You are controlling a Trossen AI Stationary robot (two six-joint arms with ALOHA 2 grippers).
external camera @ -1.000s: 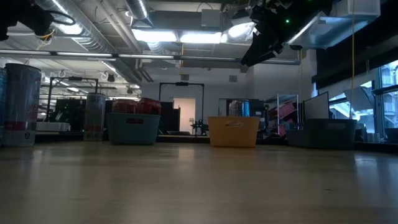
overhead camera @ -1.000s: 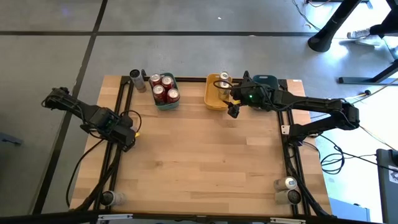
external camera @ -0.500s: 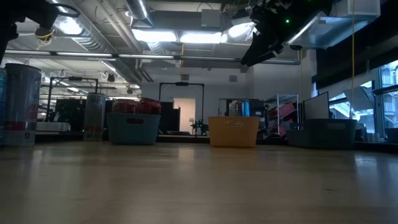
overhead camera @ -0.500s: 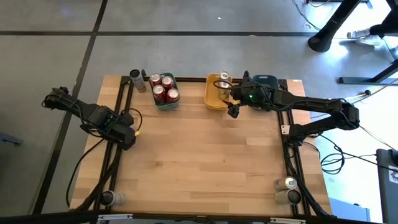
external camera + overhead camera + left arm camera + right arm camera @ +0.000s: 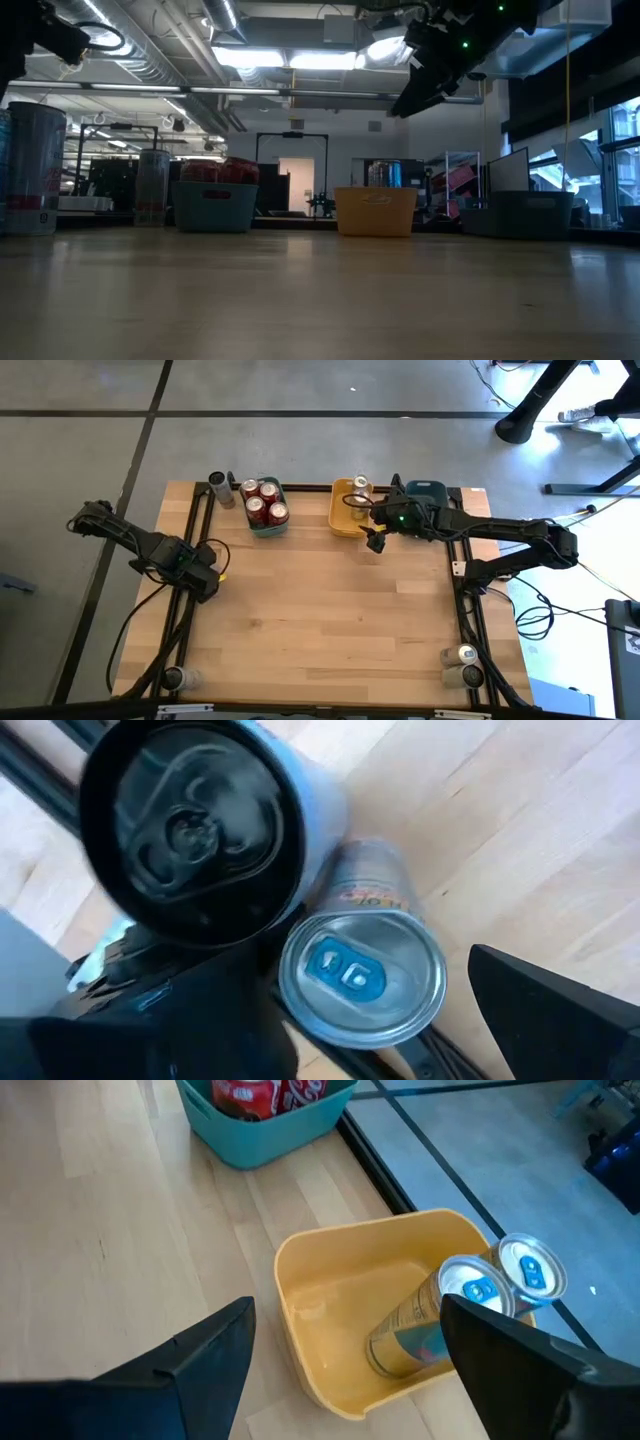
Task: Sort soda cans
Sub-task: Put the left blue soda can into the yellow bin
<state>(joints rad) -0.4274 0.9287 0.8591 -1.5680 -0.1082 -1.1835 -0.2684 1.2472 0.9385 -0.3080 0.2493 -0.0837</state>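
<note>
In the high view my left gripper [image 5: 205, 574] hangs over the table's left rail, open. Its wrist view shows my left gripper [image 5: 370, 988] above two upright cans: a dark-topped can [image 5: 190, 830] and a silver-topped gold can [image 5: 360, 970], which sits between the fingers. Whether a finger touches either can, I cannot tell. My right gripper [image 5: 375, 541] is open and empty, raised beside the yellow tray [image 5: 343, 512]. In the right wrist view my right gripper [image 5: 347, 1310] looks down on the yellow tray [image 5: 330, 1295], where two gold cans [image 5: 440, 1320] lean against its wall. Red cans [image 5: 264, 502] fill the teal tray [image 5: 268, 528].
A grey-blue tray [image 5: 428, 490] sits at the far right corner. A grey can [image 5: 218, 486] stands left of the teal tray. More cans stand at the near left corner [image 5: 175, 678] and the near right corner [image 5: 462, 665]. Black frame rails [image 5: 195, 530] run along both sides.
My right gripper has barely moved and stays raised and open near the yellow tray. My left arm has wavered a little over the left rail. No can or tray has moved.
</note>
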